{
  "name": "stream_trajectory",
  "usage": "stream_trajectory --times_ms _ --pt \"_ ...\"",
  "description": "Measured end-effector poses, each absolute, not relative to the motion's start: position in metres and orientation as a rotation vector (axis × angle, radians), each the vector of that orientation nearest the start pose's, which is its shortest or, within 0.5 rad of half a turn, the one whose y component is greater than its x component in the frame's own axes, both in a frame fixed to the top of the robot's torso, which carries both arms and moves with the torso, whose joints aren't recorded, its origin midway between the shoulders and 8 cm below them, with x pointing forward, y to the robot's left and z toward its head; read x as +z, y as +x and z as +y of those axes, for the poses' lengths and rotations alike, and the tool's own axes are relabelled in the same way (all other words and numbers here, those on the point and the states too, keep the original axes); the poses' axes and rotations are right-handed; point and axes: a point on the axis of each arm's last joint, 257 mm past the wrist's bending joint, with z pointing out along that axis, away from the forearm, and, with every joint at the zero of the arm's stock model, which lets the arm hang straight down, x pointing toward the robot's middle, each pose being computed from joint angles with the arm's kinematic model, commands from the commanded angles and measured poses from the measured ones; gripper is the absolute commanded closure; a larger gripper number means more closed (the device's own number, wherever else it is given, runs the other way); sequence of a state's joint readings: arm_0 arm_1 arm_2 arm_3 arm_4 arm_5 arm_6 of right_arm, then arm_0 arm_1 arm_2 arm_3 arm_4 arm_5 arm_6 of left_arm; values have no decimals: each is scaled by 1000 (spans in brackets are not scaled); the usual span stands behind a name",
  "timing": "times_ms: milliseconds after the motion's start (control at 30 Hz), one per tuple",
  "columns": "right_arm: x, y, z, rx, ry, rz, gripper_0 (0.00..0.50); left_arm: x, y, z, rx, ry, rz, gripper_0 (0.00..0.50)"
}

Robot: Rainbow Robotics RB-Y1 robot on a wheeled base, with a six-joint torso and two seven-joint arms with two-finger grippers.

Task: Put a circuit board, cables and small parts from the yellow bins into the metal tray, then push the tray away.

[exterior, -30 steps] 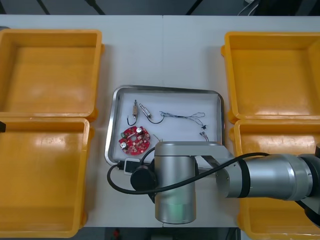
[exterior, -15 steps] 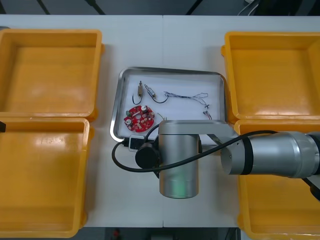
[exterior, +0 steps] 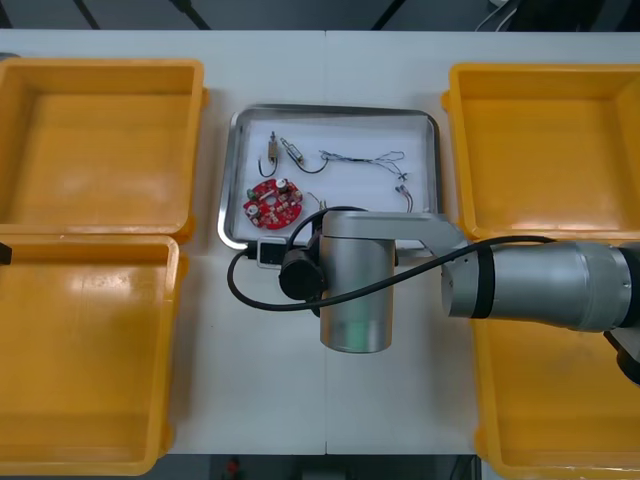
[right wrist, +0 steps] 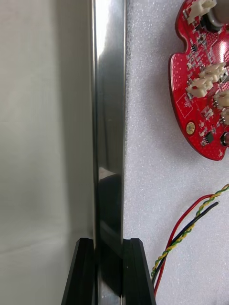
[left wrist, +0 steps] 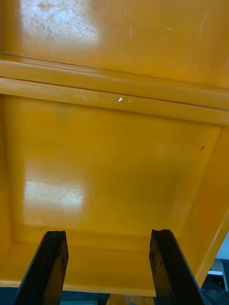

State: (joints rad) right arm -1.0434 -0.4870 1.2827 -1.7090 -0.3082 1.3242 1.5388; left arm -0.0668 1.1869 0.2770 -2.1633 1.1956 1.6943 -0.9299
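Observation:
The metal tray (exterior: pixel 335 108), white inside, lies between the bins at the table's far middle. It holds a round red circuit board (exterior: pixel 273 203), small metal parts (exterior: pixel 273 150), a black cable (exterior: pixel 303 163) and a twisted blue and white cable (exterior: pixel 360 157). My right arm (exterior: pixel 355 290) reaches over the tray's near edge. In the right wrist view my right gripper (right wrist: pixel 109 243) is shut on the tray's shiny rim (right wrist: pixel 109 119), with the board (right wrist: pixel 202 95) and a red and yellow cable (right wrist: pixel 191 228) just inside. My left gripper (left wrist: pixel 109 233) hangs open over a yellow bin (left wrist: pixel 114 157).
Two yellow bins stand at the left (exterior: pixel 100 145) (exterior: pixel 85 350) and two at the right (exterior: pixel 545 150) (exterior: pixel 560 400), all bare inside. Bare table lies beyond the tray's far edge and on the near side of my right arm.
The tray has slid toward the table's far edge, with my right arm following behind it and its gripper on the near rim. The contents rode along with the tray.

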Motion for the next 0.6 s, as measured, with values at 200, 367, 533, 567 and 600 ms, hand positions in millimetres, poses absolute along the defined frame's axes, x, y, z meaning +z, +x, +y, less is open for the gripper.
stream_trajectory --times_ms 200,367,533,567,600 --pt "-244 520 -4 -675 -1693 1674 500 -132 359 391 -33 -236 2711 0" --pt "-232 544 -3 -694 -1677 1635 500 -132 359 391 -33 -236 2711 0" --pt "-222 567 -8 -717 -1643 1619 500 -132 359 391 -33 -236 2711 0" --pt "-220 571 -8 -719 -1637 1614 500 -132 359 391 -33 -236 2711 0" --pt "-217 576 -8 -720 -1631 1609 500 -132 359 391 -33 -236 2711 0"
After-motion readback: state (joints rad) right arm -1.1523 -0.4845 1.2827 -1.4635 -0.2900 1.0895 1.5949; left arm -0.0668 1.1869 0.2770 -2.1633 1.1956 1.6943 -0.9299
